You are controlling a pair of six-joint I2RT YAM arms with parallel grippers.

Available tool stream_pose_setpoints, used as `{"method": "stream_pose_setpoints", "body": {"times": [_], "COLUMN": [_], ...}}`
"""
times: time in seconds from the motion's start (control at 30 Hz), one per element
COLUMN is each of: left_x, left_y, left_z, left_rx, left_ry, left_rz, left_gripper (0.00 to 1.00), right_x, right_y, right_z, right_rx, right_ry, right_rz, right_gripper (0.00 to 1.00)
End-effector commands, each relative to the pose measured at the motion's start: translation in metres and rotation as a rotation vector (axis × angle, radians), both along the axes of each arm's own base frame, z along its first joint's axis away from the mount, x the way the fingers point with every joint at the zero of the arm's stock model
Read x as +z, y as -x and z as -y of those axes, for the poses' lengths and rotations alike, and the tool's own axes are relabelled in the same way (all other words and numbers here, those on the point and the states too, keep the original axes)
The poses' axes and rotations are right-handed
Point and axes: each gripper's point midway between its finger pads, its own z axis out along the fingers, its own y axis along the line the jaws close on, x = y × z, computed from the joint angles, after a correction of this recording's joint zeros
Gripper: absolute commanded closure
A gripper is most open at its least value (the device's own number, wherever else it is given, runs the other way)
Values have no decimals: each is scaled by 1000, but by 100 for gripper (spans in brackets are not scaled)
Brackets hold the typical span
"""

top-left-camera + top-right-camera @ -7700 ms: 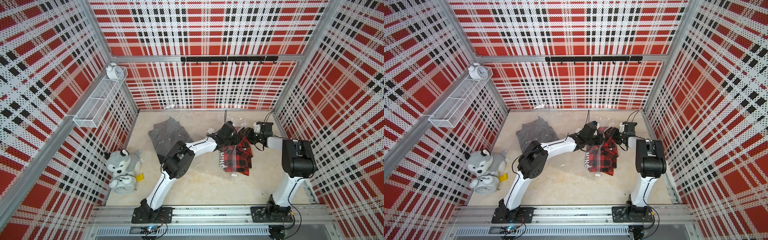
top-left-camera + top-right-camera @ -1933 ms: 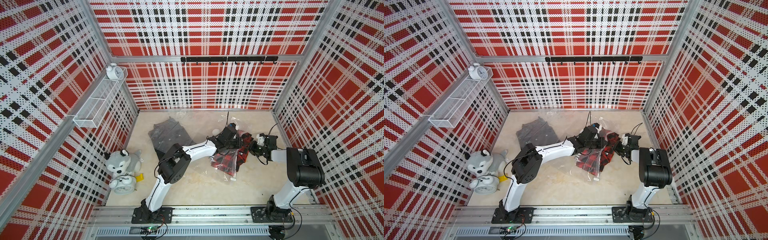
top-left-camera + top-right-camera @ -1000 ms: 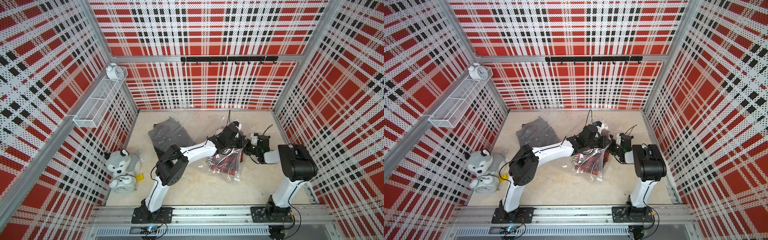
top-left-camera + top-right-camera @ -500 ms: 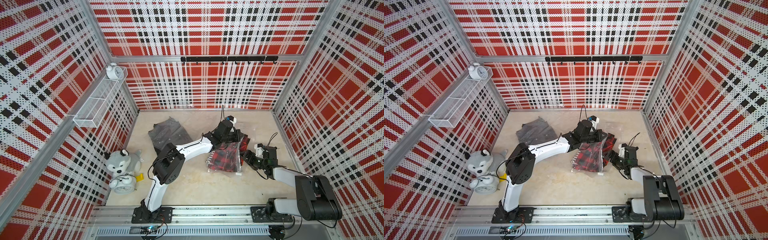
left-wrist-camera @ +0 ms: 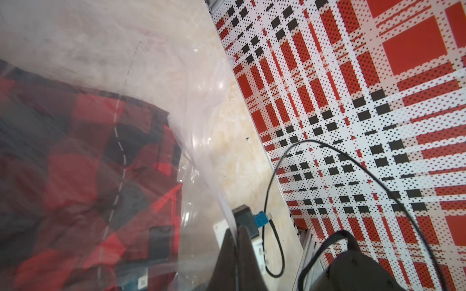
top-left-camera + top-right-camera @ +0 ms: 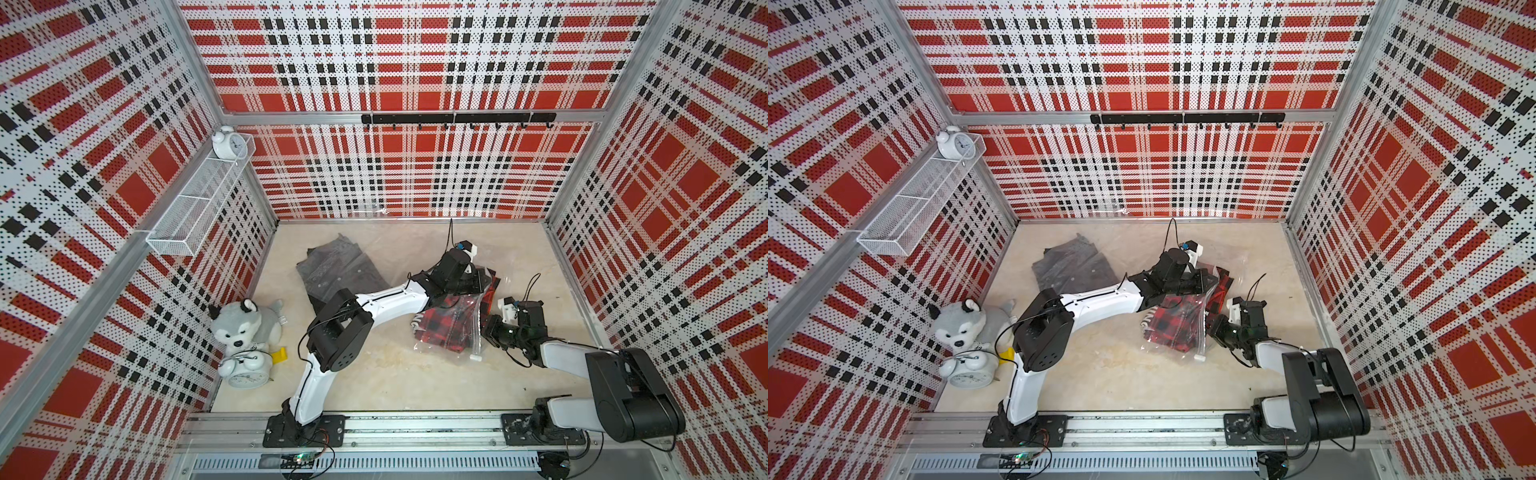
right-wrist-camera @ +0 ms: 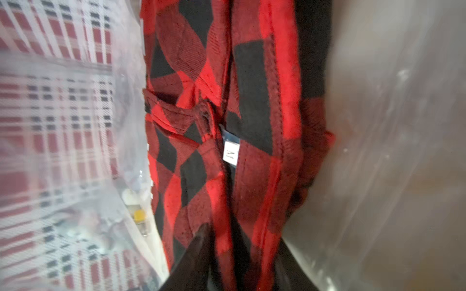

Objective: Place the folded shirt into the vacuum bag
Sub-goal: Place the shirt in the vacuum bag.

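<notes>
The folded shirt [image 6: 444,324] is red-and-black plaid and lies mostly inside the vacuum bag [image 6: 467,343], a clear crinkly bag on the table, seen in both top views. The bag's white zip slider [image 6: 1199,358] lies at its near corner. My left gripper [image 6: 484,286] is at the bag's far end, shut on the thin plastic edge [image 5: 228,209]. My right gripper [image 6: 1214,326] reaches in from the right. In the right wrist view its jaws [image 7: 242,234] are closing on a fold of the shirt [image 7: 252,100], with bag film [image 7: 378,151] beside it.
A dark grey garment [image 6: 336,270] lies at the back left of the table. A plush husky [image 6: 245,324] and an alarm clock [image 6: 245,372] sit by the left wall. A wire shelf [image 6: 199,203] and a hook rail [image 6: 457,118] hang on the walls.
The right arm swung down towards the front, and its gripper is now closing on the shirt. The left gripper lifted the bag's edge a little.
</notes>
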Motion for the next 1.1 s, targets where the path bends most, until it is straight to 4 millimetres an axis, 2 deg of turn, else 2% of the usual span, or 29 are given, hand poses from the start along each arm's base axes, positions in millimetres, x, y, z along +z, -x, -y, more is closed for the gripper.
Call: {"method": "stream_pose_setpoints", "body": {"times": [0.0,0.07,0.27,0.67,0.77,0.87,1.07], "left_x": [41,47,60,77,81,80,80], "left_y": [21,28,43,54,56,54,46], "left_z": [10,12,19,32,34,31,19], "left_rx": [-37,-46,-68,-99,-107,-94,-68], "left_ry": [77,87,109,143,150,140,136], "left_rz": [55,58,69,80,86,91,97], "left_gripper": [100,100,100,100,100,100,100], "right_x": [16,23,31,31,30,32,29], "right_y": [-21,-31,-54,-82,-89,-88,-63], "right_z": [-6,-12,-34,-61,-64,-63,-42], "right_rx": [-21,-14,24,-6,0,7,-28], "right_ry": [-46,-70,-134,-254,-249,-226,-121], "right_rz": [80,109,144,144,139,140,133], "right_gripper": [74,78,81,82,79,70,36]}}
